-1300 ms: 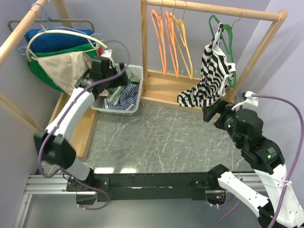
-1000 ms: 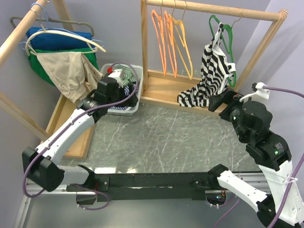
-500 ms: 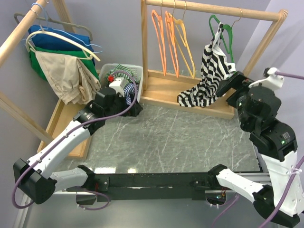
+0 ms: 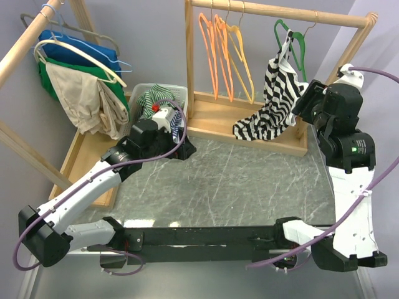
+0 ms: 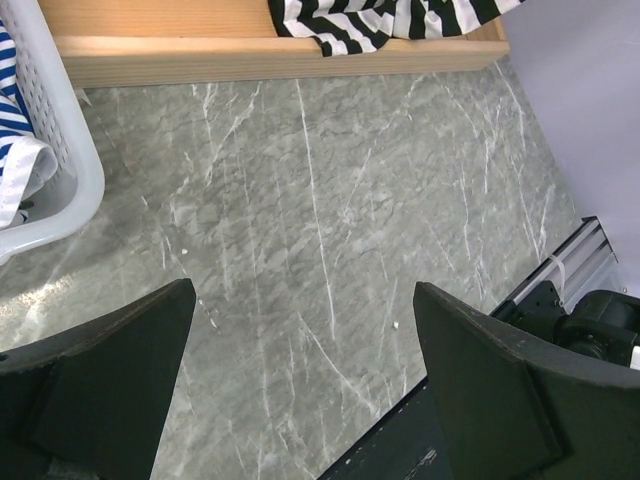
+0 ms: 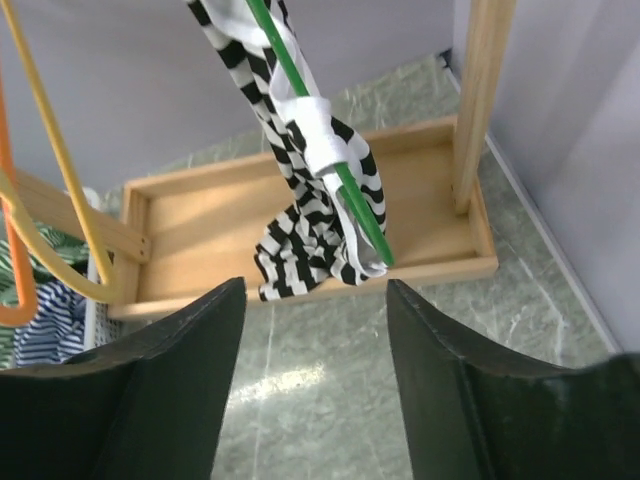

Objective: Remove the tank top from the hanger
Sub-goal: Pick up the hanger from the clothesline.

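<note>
Grey marble tabletop with a wooden rack [image 4: 280,14] at the back: I am lining up the right gripper [image 4: 303,101] on the tank top [image 4: 277,99].

I am seeing the striped tank top [image 6: 312,205] hanging off the green hanger [image 6: 365,222], its long axis running almost straight down until its hem is pooling in the rack's base tray [image 4: 215,128]. From the right wrist view it is lying ahead of the right gripper [image 6: 312,292] and centred on the gap, with the jaws spread and nothing between them. The left gripper [image 5: 305,300] is hovering over bare tabletop well apart from the garment, jaws spread wide, so I am judging the right arm much the nearer for the pull.
</note>
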{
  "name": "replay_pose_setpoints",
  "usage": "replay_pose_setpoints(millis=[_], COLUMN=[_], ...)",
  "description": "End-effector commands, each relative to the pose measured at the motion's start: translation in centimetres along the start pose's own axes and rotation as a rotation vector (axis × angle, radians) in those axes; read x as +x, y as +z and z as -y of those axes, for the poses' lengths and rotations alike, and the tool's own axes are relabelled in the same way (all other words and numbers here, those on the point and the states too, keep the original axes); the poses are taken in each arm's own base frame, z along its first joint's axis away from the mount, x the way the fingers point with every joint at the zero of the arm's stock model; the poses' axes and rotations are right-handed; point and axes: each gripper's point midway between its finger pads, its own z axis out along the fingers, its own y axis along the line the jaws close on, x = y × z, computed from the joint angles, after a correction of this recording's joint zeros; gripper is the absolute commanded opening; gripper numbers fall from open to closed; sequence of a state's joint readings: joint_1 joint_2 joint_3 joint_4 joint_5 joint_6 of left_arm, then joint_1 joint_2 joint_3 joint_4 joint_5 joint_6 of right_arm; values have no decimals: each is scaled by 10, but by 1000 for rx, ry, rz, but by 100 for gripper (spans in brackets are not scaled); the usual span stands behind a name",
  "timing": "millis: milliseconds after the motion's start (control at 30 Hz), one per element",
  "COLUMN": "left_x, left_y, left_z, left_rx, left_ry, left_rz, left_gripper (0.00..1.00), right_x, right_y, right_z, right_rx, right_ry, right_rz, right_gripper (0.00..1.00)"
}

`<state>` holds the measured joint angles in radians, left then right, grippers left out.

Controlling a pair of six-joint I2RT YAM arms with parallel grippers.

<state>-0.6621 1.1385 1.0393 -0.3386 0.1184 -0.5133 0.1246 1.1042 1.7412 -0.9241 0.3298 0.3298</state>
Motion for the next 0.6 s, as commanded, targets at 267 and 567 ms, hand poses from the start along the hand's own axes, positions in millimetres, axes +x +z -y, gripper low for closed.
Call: replay_pose_setpoints(millis=[267,567], left_x=[1,3], left_y=[8,12], left_z=[8,9], left_rx=[50,63], left_ry=[-1,6], left_rz=[6,-6], left_gripper=[96,96], right_x=[8,12], right_y=[13,42], right_z=[22,27], right_rx=[23,36], right_ry=[-87,-87], right_rz=[-29,-67], right_gripper=[59,52])
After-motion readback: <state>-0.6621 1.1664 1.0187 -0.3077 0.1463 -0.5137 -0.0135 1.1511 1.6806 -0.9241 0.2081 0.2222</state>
